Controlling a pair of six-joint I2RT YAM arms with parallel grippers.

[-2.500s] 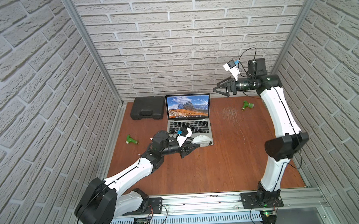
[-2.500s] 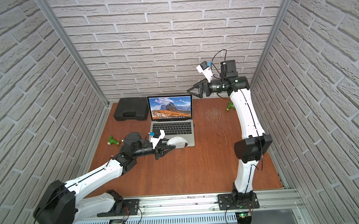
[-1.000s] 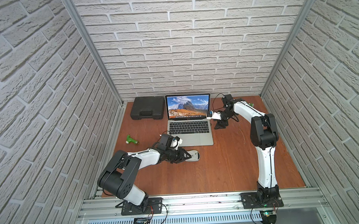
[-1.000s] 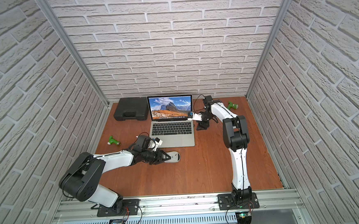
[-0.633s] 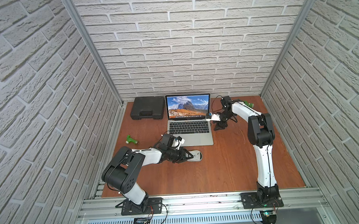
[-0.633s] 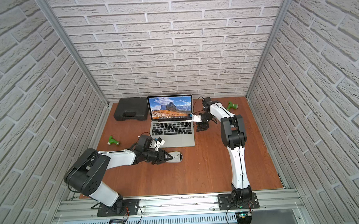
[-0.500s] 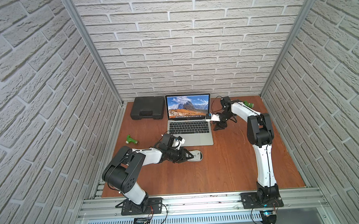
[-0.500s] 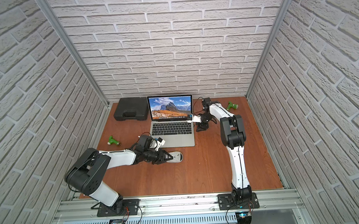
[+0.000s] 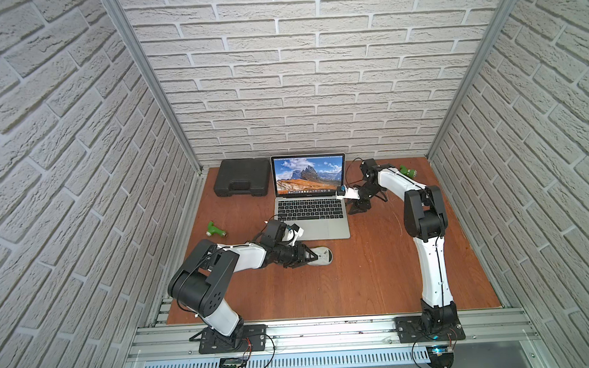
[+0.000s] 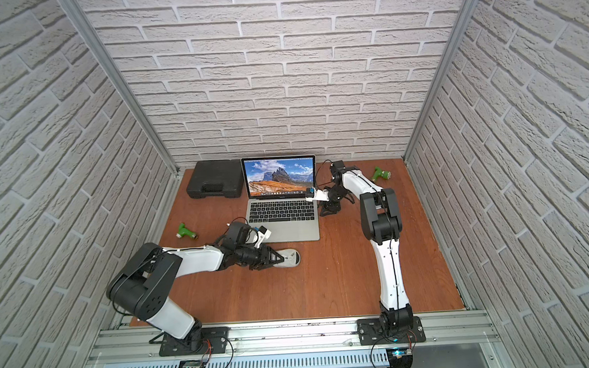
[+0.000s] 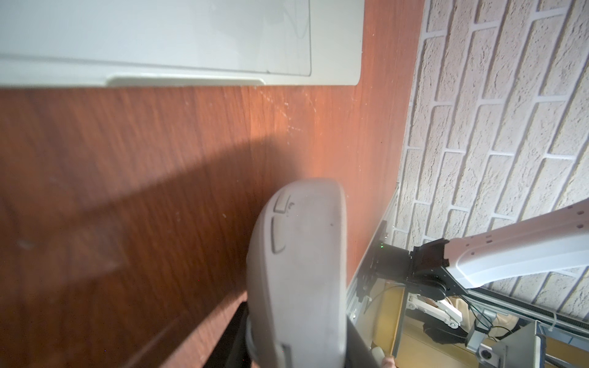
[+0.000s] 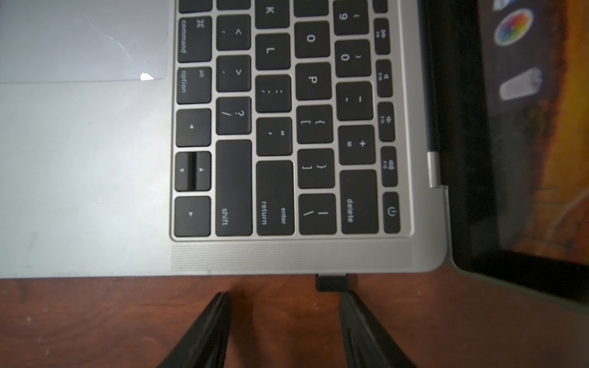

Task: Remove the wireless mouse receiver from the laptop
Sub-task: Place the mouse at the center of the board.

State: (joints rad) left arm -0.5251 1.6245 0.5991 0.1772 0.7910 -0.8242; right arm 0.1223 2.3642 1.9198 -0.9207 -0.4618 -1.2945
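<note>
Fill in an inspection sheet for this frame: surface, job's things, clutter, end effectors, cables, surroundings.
Surface: wooden tabletop, lightly scratched to the right of the laptop.
Job's things: laptop open, screen lit; receiver plugged into its side edge near the delete key.
Clutter: black case closed beside the laptop; grey mouse in front of it; two green pieces.
End effectors: left end effector closed on the mouse; right end effector open at the laptop's edge, one fingertip just short of the receiver, not gripping it.
Cables: black wrist cables on the arms; none seen on the laptop.
Surroundings: white brick-pattern walls, aluminium frame rail.
</note>
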